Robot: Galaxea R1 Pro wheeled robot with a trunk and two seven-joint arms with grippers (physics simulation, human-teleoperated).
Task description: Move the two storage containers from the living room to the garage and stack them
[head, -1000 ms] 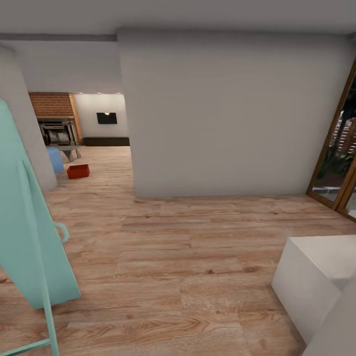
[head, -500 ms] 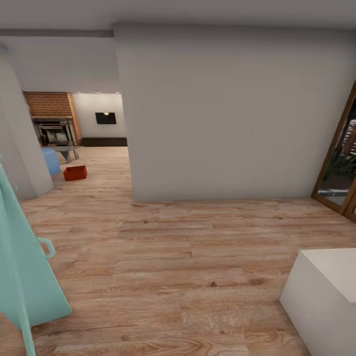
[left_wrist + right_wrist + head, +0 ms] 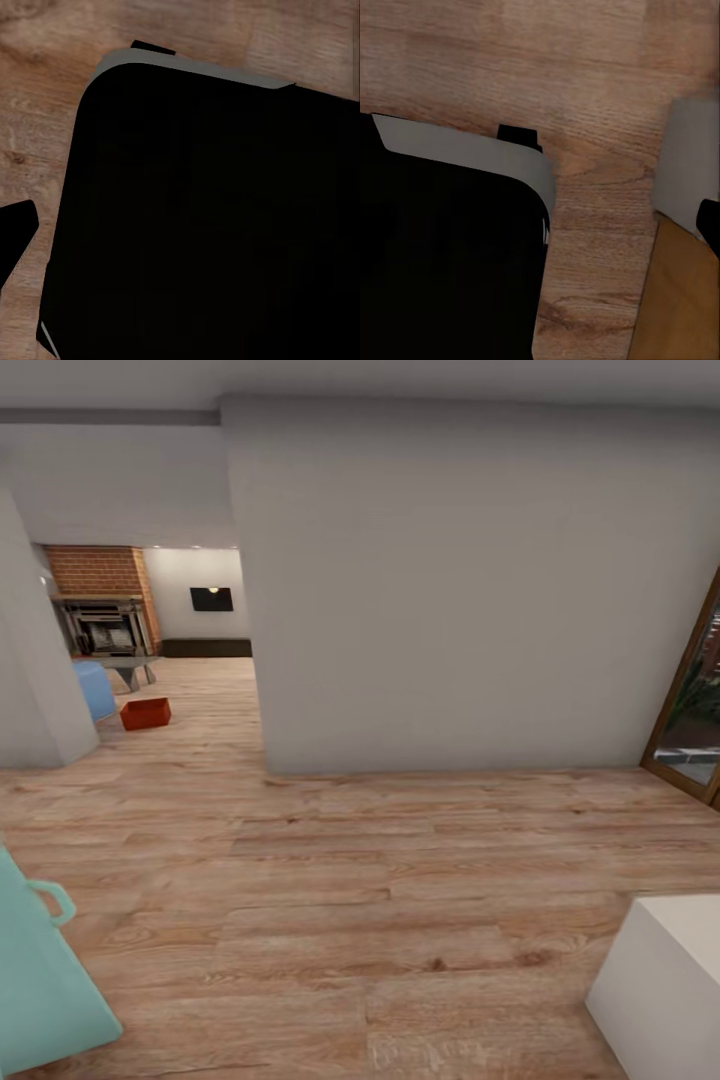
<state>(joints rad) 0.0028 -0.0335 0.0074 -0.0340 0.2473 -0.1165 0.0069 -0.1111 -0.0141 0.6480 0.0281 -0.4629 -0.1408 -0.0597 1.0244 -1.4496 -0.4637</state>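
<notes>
Storage container (image 3: 146, 713) on the floor (image 3: 330, 880) far left, before the fireplace (image 3: 103, 610); wall (image 3: 450, 590) ahead.

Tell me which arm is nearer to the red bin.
Probably left: the bin lies far ahead, left of centre. Both arms hang low beside the black base, far from it.

The head view is evenly and softly lit, with no hard shadows on the wood-plank floor (image 3: 330, 880) and only a faint darkening where the pale wall (image 3: 460, 590) meets it. Small ceiling spots glow in the far room (image 3: 190, 610). Straight lines bow toward the edges, a wide-lens stretch. Both wrist views are slightly soft, each with a large unlit black mass (image 3: 210, 225) showing no detail.
</notes>
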